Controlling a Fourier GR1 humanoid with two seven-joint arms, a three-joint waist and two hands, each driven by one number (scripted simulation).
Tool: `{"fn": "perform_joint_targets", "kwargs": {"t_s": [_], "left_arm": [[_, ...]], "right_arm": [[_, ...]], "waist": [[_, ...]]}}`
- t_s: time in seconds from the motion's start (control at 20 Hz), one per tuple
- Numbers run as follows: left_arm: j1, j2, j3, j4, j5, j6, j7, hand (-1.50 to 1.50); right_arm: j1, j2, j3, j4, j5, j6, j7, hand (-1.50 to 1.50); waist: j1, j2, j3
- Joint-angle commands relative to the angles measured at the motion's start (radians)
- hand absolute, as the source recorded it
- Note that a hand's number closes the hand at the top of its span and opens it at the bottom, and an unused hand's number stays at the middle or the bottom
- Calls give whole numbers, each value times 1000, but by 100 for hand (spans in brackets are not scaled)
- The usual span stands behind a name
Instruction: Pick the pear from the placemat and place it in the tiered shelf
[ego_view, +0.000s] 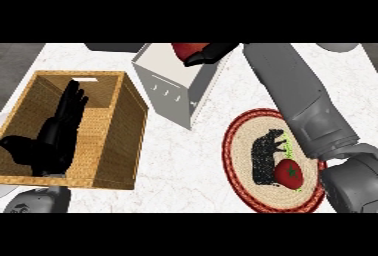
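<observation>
White marbled bench (184, 165) fills the view, with a strip of darker grey surface at the far left edge. At the left stands an open wicker basket (111, 150), and the robot's left hand (55, 137) shows over it with fingers straight and spread, holding nothing. Right of the basket, near the top middle, sits a white box-like tiered shelf (173, 90), tilted in the view, with small white marks on its front wall. Over the shelf's open top the right hand (207, 54) curls its fingers around a red, rounded thing, the pear (188, 49), which is partly hidden by the hand; whether it touches the shelf cannot be told. The grey right forearm (295, 95) runs from there down to the lower right corner. Under it lies a round woven placemat (244, 145) with a red rim and a black animal figure, and a red tomato-like fruit (289, 173) rests on the placemat.
</observation>
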Motion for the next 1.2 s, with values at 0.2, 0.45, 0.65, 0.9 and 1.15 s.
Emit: {"fn": "perform_joint_targets", "kwargs": {"t_s": [0.2, 0.45, 0.65, 0.9, 1.15], "left_arm": [[-1, -11, 4, -1, 1, 0, -11, 0], [37, 3, 3, -22, 9, -28, -23, 0], [-23, -18, -4, -8, -2, -2, 3, 0], [-31, -36, -33, -11, -21, 5, 13, 0], [-31, -6, 13, 26, 6, -25, -27, 0]], "right_arm": [[-80, -139, -116, 55, -93, 57, 98, -150], [-59, -282, -154, 98, -116, 94, 178, -150], [-79, -371, -175, 108, -130, 134, 212, -150], [-5, -459, -163, 112, -116, 263, 144, -150], [13, -515, -164, 105, -114, 336, 110, -150]], "waist": [[4, 9, -1], [12, 13, 0], [20, 21, 0], [30, 30, 2], [37, 32, 2]]}}
